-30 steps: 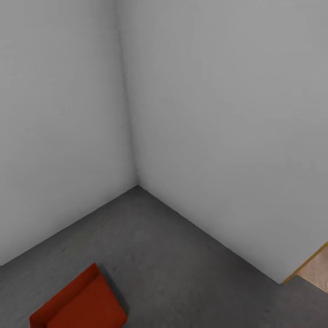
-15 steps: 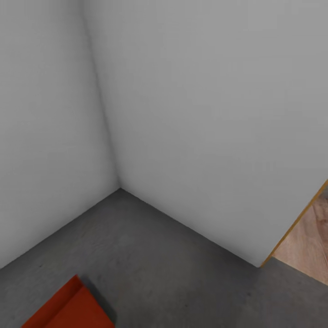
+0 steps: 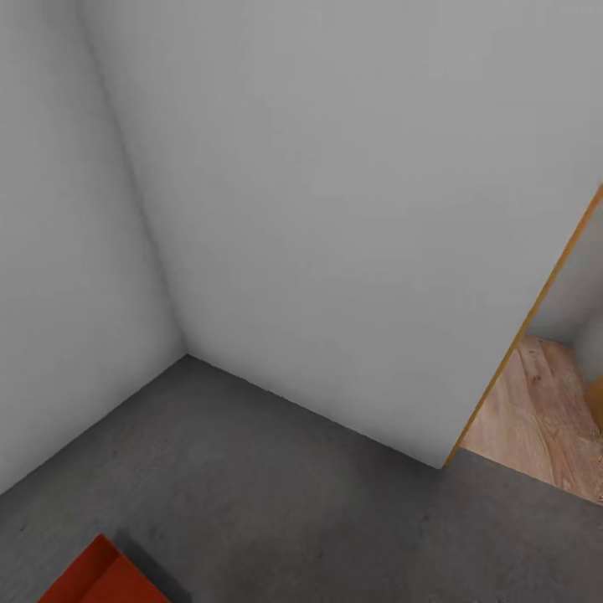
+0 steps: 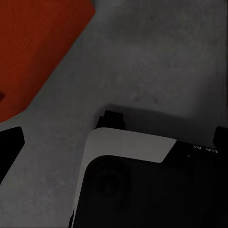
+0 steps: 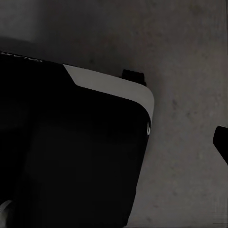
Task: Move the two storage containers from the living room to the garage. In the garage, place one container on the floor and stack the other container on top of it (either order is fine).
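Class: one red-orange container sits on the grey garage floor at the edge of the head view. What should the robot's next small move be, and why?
Probably drive on toward the doorway at the right. One storage container rests on the concrete floor, with no second one on it, and light wood planks show beyond the door frame, so the second bin likely waits there.

black robot base (image 4: pixel 142 190) w/ white rounded corner panel, small white lettering

storage container (image 3: pixel 96 578) cut off by frame edge; second container's whereabouts unknown.
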Motion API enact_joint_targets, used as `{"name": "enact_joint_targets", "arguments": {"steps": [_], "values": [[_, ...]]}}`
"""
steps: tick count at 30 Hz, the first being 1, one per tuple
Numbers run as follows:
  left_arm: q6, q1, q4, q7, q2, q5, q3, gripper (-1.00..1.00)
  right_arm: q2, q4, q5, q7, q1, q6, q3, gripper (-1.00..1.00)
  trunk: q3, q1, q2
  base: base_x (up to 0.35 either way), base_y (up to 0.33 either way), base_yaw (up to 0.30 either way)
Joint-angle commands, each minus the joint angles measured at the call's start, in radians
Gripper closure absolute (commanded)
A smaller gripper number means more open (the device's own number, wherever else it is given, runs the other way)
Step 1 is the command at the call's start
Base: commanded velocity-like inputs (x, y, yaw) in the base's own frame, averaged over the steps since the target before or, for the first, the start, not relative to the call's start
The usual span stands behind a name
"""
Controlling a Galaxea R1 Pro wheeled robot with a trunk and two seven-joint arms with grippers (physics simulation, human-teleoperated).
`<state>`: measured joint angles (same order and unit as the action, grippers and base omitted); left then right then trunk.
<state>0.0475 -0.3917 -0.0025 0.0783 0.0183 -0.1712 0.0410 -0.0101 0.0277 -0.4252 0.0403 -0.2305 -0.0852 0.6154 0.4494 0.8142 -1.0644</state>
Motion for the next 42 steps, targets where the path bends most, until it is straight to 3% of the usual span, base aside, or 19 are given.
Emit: {"name": "enact_joint_targets", "arguments": {"steps": [1, 42], "values": [[0.003, -0.001, 0.000, 0.001, 0.000, -0.005, 0.004, -1.00, -0.001, 0.003, -0.010, 0.004, -0.001, -0.005, 0.007, -1.00, 0.001, 0.000, -0.001, 0.000, 0.000, -0.287], [0.003, 0.000, 0.000, 0.001, -0.001, -0.004, 0.002, -1.00, 0.002, 0.003, -0.010, 0.004, -0.001, -0.005, 0.007, -1.00, 0.001, 0.000, -0.001, 0.000, 0.000, -0.287]]}}
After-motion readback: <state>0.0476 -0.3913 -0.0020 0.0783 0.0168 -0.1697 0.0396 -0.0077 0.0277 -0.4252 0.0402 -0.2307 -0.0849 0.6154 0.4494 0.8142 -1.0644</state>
